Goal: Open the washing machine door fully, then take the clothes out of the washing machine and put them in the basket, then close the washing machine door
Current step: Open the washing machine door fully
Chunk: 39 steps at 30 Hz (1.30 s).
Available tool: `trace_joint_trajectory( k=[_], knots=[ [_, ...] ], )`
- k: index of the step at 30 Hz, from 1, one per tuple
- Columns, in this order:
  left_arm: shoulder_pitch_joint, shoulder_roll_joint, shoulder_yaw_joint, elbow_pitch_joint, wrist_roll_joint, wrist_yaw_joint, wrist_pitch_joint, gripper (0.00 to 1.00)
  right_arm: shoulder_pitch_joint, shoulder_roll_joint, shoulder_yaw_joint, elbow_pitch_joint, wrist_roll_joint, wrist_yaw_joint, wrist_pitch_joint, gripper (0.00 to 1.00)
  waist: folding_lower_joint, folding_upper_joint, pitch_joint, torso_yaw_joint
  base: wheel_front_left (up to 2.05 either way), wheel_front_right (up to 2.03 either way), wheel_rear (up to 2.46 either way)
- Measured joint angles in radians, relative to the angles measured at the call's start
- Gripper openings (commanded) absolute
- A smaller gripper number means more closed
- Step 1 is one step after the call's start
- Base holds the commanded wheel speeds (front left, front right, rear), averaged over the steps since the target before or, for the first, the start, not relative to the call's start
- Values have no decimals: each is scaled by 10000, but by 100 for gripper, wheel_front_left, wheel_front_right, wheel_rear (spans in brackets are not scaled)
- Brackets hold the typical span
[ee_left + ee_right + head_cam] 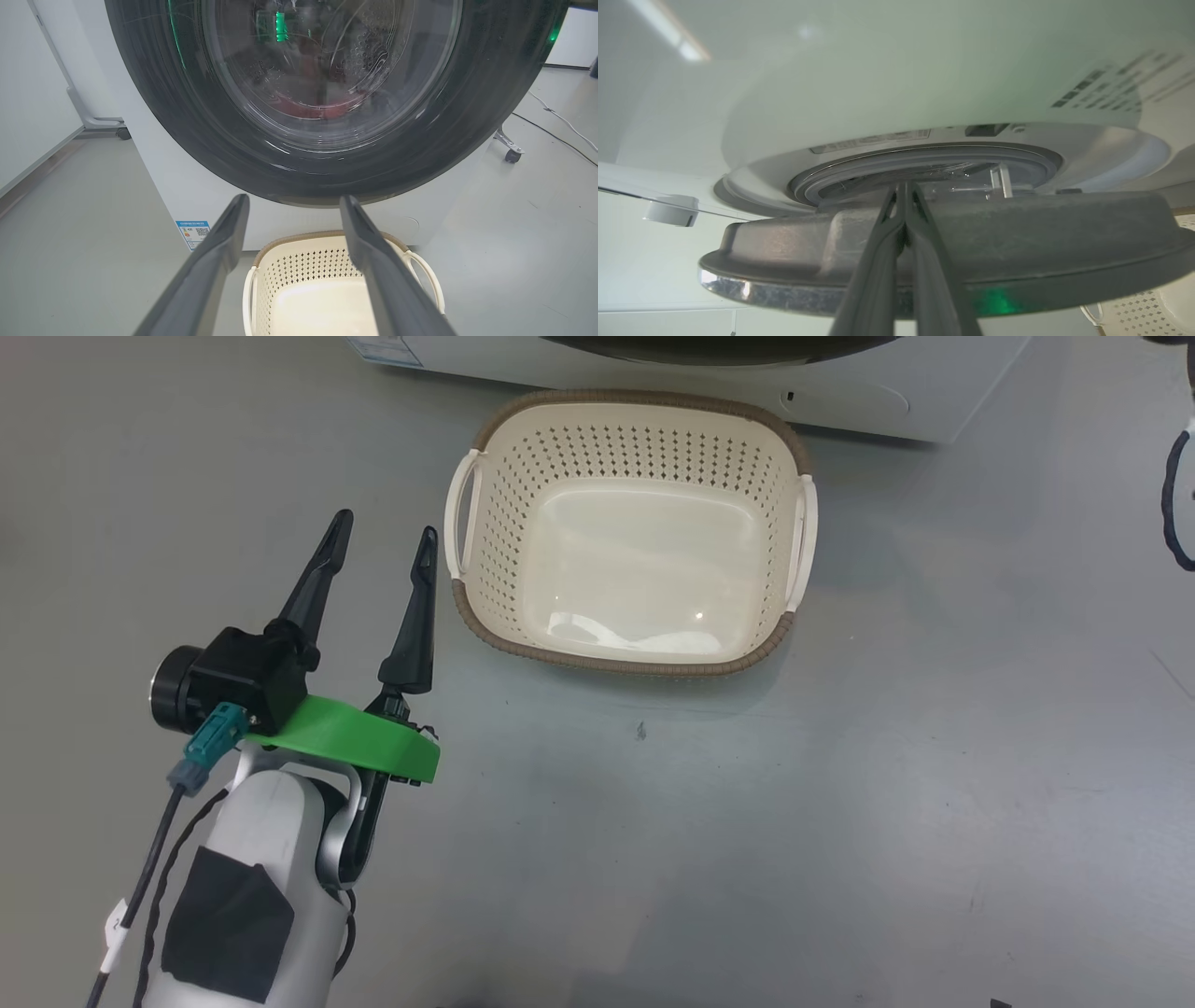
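Note:
The cream basket (pixel 635 448) stands empty on the floor, just before the white washing machine (pixel 840 401). My left gripper (pixel 386 523) hovers open to the basket's left, holding nothing. In the left wrist view the open left gripper (pixel 294 198) points at the washing machine door (pixel 187 121), and the red clothes (pixel 322 105) show through its glass above the basket (pixel 299 270). In the right wrist view the door (pixel 1017 233) stands a little ajar from the machine front (pixel 901 84). My right gripper (pixel 903 185) is shut, its tips in the gap behind the door's edge.
A white panel on casters (pixel 124 134) stands left of the machine. On the right, another caster (pixel 511 156) and cables (pixel 560 121) lie on the grey floor. Open floor (pixel 747 821) stretches in front of the basket.

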Motion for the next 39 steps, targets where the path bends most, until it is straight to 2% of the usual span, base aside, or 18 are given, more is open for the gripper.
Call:
trace_joint_trajectory(
  k=[18, 32, 39],
  knots=[
    [27, 0, -15, 320, 96, 21, 0, 100, 1045, 376, 449, 364, 412, 660, 1331, 0, 0, 0, -656, -360, 0, 0, 0],
    [236, 0, 19, 644, 180, 86, 0, 100, 2123, 792, 913, 17, 627, 980, 2253, 0, 0, 0, -1190, -521, 0, 0, 0],
    [405, 2, 33, 817, 182, 88, 0, 100, 2828, 972, 1235, -245, 800, 1012, 2602, 0, 0, 0, -1609, -534, 0, 0, 0]
  ],
)
